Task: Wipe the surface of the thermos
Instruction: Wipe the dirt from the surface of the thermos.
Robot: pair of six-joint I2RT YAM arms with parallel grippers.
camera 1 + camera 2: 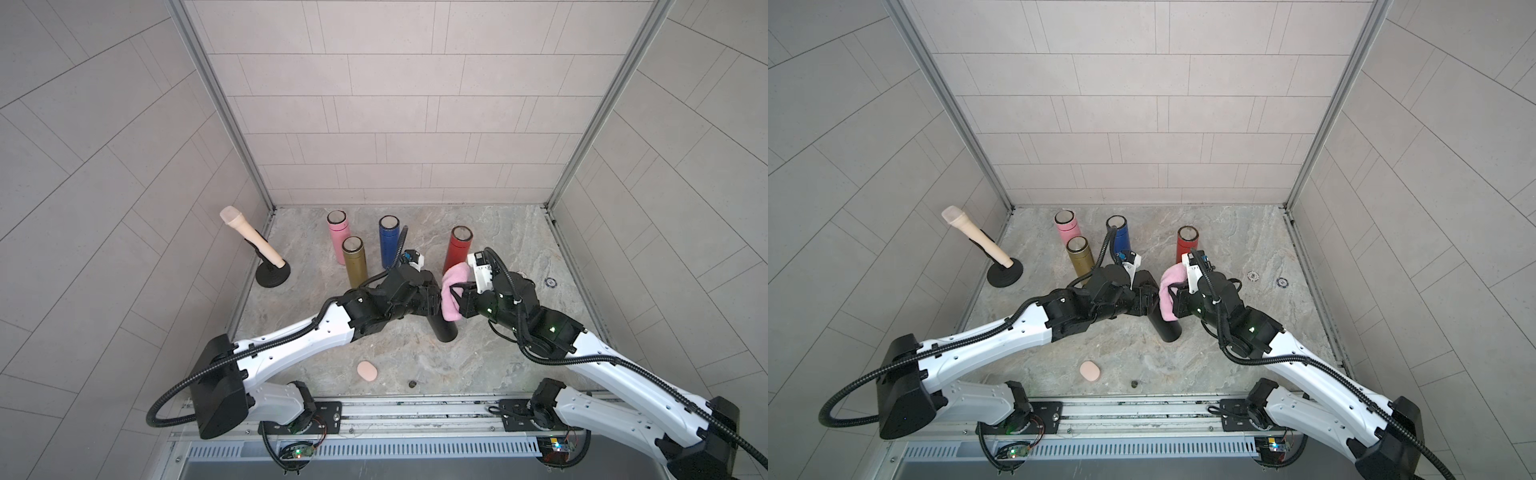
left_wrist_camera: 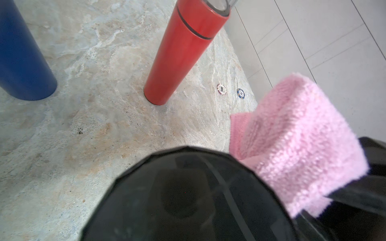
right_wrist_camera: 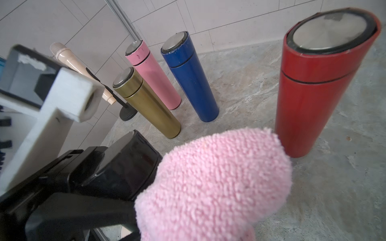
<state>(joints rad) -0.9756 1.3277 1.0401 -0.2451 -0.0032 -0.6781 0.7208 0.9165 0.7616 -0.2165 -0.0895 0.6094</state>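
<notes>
A black thermos (image 1: 445, 331) (image 1: 1168, 330) is held tilted above the stone floor, with its base pointing toward the front. My left gripper (image 1: 431, 296) (image 1: 1147, 296) is shut on its upper part. In the left wrist view its dark lid (image 2: 188, 198) fills the lower frame. My right gripper (image 1: 457, 298) (image 1: 1174, 300) is shut on a fluffy pink cloth (image 1: 451, 299) (image 1: 1167, 297), which lies against the right side of the thermos. The cloth (image 2: 296, 141) (image 3: 215, 187) hides the right gripper's fingertips in both wrist views.
Behind stand a pink thermos (image 1: 338, 233), a gold one (image 1: 354, 262), a blue one (image 1: 389, 246) and a red one (image 1: 456, 249), which is close to the cloth. A microphone on a stand (image 1: 254, 246) is at left. A peach pad (image 1: 367, 371) lies in front, and a poker chip (image 1: 550, 282) at right.
</notes>
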